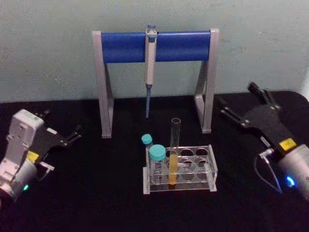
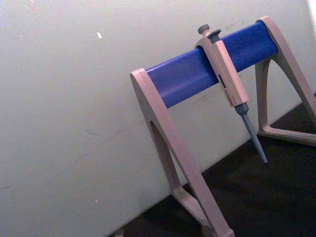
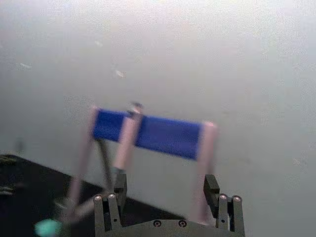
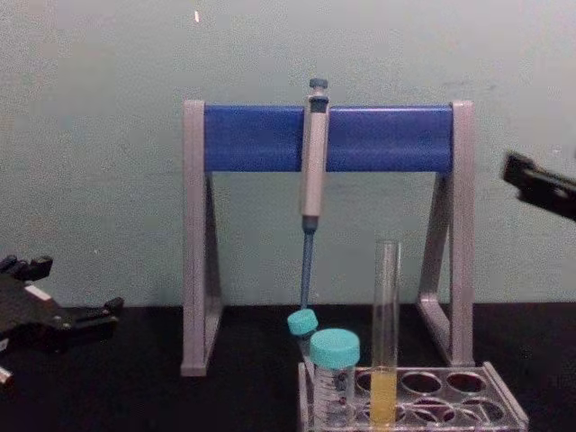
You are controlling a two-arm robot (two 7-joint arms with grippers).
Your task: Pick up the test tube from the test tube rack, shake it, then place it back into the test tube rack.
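- Grey-and-blue pipette stand (image 1: pixel 155 46) upright on the black table (image 1: pixel 96 193), beyond and between the left claw (image 1: pixel 75 134) and the right claw (image 1: pixel 239 99)
- Pipette (image 1: pixel 150 63) hanging from its blue bar
- Two teal-capped tubes (image 1: pixel 157 153) nearer, between both claws

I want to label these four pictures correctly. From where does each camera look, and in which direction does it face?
Head: high, looking down at the test tube rack and test tube; left gripper and right gripper at the sides.
Chest: low, facing forward at the pipette stand; both grippers at its edges.
Left wrist: faces the stand and pipette.
Right wrist: faces the stand over its own open fingers.
All four share the stand.
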